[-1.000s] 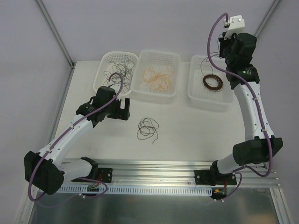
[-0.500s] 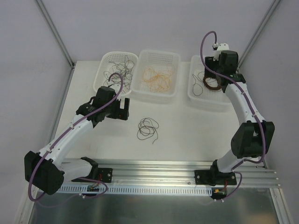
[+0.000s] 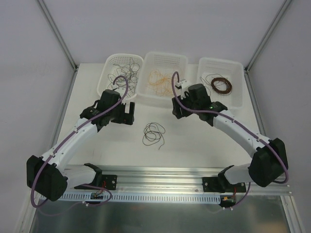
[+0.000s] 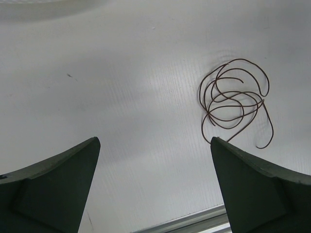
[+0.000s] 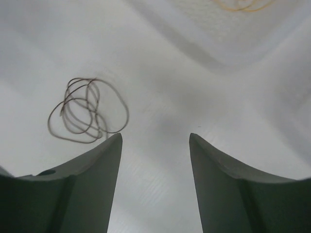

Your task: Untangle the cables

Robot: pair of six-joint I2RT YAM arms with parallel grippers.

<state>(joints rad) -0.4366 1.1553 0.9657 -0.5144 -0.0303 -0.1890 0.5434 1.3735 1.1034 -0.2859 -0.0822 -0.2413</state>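
Between both grippers, one loose cable lies on the table in tangled loops, dark brown as it seems. The left gripper stands wide and empty, cable ahead to its right; the right gripper is parted too, empty, cable ahead to its left.

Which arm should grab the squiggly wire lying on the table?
Probably the right arm, narrowly: its open, empty fingers point at the loose wire just ahead. The left arm sits about as near.
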